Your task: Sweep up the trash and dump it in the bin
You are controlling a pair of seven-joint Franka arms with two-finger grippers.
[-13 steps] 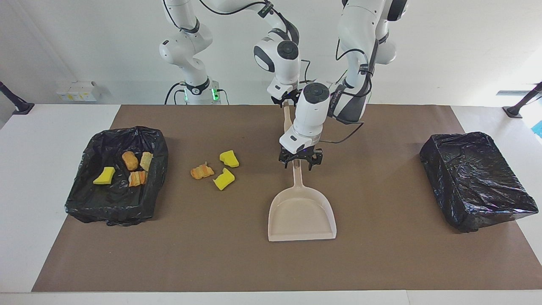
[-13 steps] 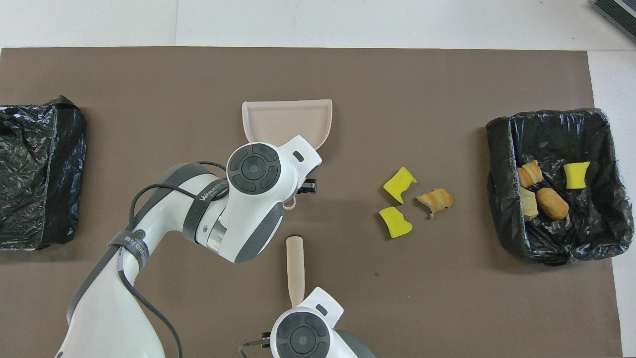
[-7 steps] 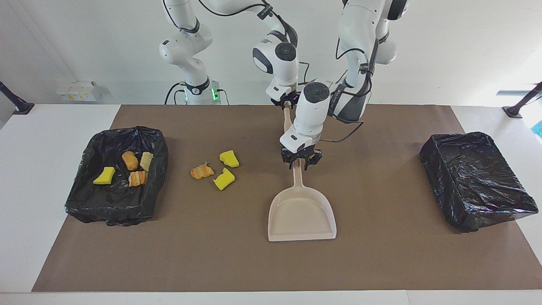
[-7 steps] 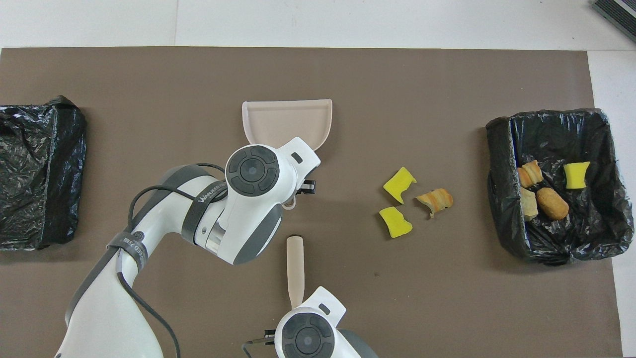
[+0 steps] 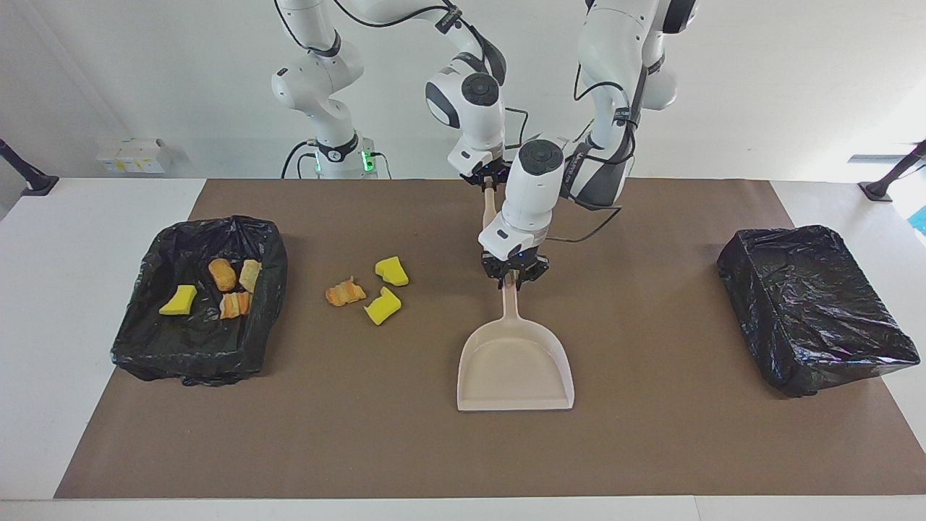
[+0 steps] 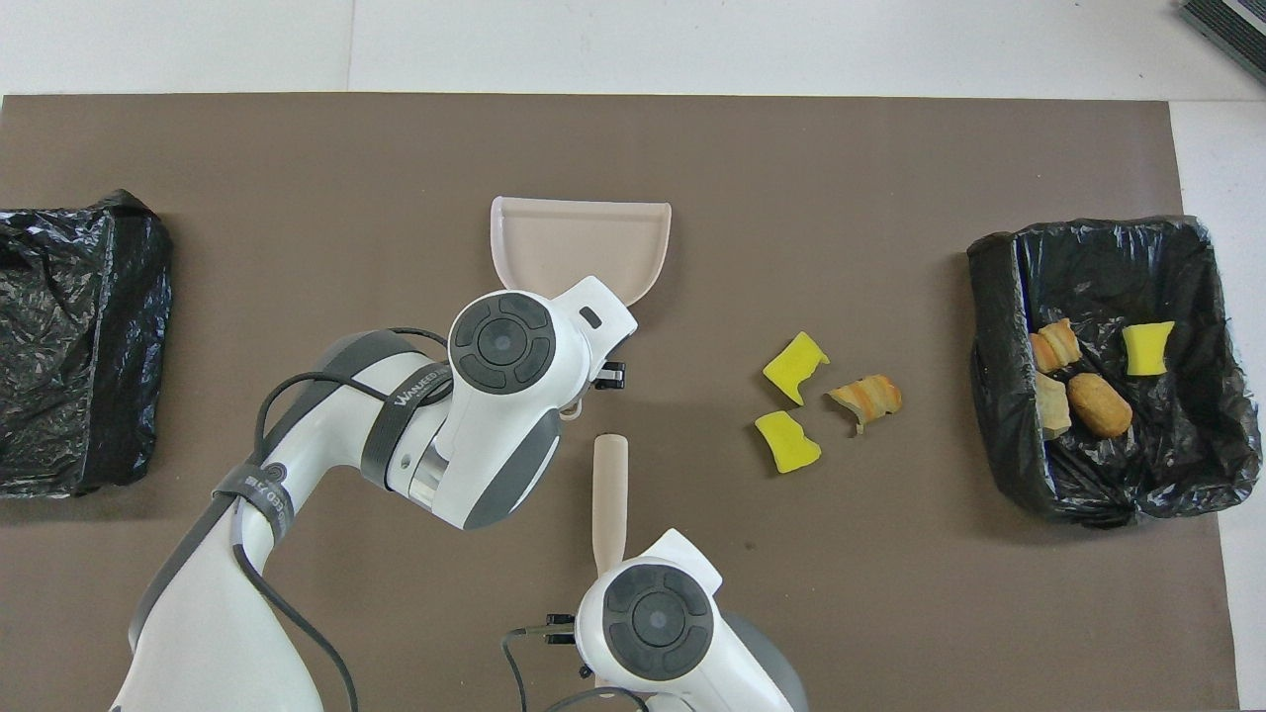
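Observation:
Three pieces of trash lie on the brown mat: a yellow sponge chunk [image 5: 391, 271], a second yellow chunk [image 5: 382, 306] and a tan bread lump [image 5: 345, 293]. Several more pieces sit in the black-lined bin [image 5: 271, 253] at the right arm's end. My left gripper [image 5: 514, 281] is shut on the handle of the beige dustpan [image 5: 515, 365], whose pan rests on the mat, mouth away from the robots. My right gripper [image 5: 487, 183] is shut on the beige brush handle [image 6: 609, 489]. The bristles are hidden under that arm.
A second bin [image 5: 814, 307], wrapped in a black bag, stands at the left arm's end of the table. The brown mat [image 5: 651, 449] covers most of the white table. The loose trash lies between the dustpan and the bin at the right arm's end.
Both grippers have closed, the left on the dustpan handle, the right on the brush handle. The brush has moved away from the robots and the dustpan has shifted slightly toward the right arm's end.

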